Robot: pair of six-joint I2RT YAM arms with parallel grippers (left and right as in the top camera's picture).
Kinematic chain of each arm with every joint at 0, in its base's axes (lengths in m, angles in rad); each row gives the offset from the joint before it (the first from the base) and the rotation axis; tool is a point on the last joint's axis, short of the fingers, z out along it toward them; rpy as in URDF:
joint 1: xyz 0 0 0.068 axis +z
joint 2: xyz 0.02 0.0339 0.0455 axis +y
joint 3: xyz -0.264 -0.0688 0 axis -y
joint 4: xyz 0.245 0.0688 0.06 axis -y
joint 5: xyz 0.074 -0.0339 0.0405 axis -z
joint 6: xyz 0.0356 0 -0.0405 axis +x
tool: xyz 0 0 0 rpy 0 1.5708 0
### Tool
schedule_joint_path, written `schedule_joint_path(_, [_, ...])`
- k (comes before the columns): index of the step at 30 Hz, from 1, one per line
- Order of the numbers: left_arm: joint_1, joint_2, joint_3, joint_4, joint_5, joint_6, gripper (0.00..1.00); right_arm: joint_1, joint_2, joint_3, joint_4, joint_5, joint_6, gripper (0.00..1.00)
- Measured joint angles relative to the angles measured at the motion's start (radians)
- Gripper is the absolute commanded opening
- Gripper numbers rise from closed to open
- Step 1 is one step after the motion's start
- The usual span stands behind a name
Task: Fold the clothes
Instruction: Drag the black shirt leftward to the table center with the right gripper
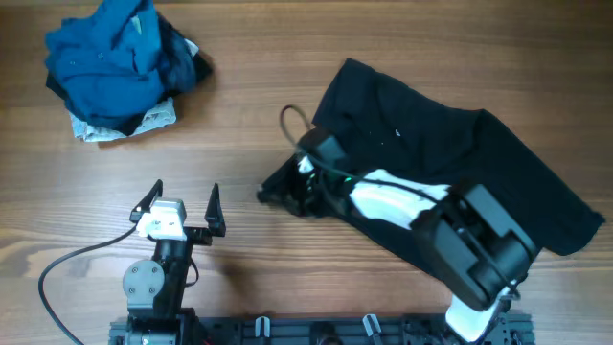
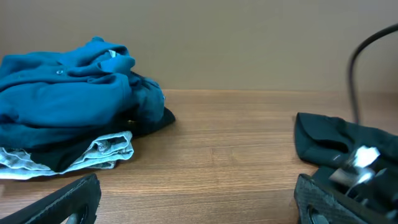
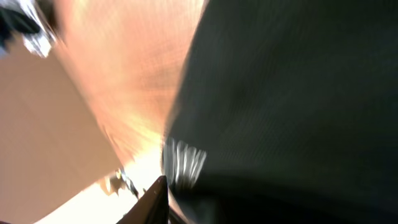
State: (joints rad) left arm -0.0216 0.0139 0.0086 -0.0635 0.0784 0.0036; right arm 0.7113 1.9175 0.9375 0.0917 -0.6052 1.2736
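Note:
A black garment [image 1: 431, 144] lies spread on the right of the wooden table. My right arm reaches across it, and my right gripper [image 1: 305, 187] sits at its bunched left edge, partly open and still opening. The right wrist view is motion-blurred. Black cloth [image 3: 286, 93] fills it right up to the one finger that shows at my right gripper [image 3: 180, 205]. My left gripper [image 1: 184, 203] is open and empty near the front left, apart from the clothes. In the left wrist view its fingers [image 2: 199, 199] frame bare wood, with the black garment [image 2: 336, 140] at the right.
A pile of blue, dark and light clothes [image 1: 115, 62] sits at the back left, also in the left wrist view [image 2: 68, 106]. A black cable loop [image 1: 287, 120] rises beside the right gripper. Bare wood [image 1: 239, 115] lies between pile and garment.

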Motion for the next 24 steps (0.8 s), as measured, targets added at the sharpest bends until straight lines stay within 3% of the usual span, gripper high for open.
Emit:
schedule_joint_path(2, [0.0, 0.0, 0.0, 0.0, 0.0, 0.0, 1.0, 0.022, 0.021, 0.013, 0.0, -0.025, -0.023, 0.77])
schedule_joint_path(5, [0.0, 0.0, 0.0, 0.0, 0.0, 0.0, 1.0, 0.027, 0.029, 0.048, -0.04, -0.057, -0.076, 0.99])
schedule_joint_path(9, [0.0, 0.0, 0.0, 0.0, 0.0, 0.0, 1.0, -0.021, 0.026, 0.183, -0.343, -0.051, -0.229, 0.99])
schedule_joint_path(14, [0.0, 0.0, 0.0, 0.0, 0.0, 0.0, 1.0, -0.159, -0.028, 0.383, -0.811, 0.126, -0.422, 1.0])
schedule_joint_path(24, [0.0, 0.0, 0.0, 0.0, 0.0, 0.0, 1.0, -0.515, -0.328, 0.472, -1.164, 0.287, -0.643, 1.0])
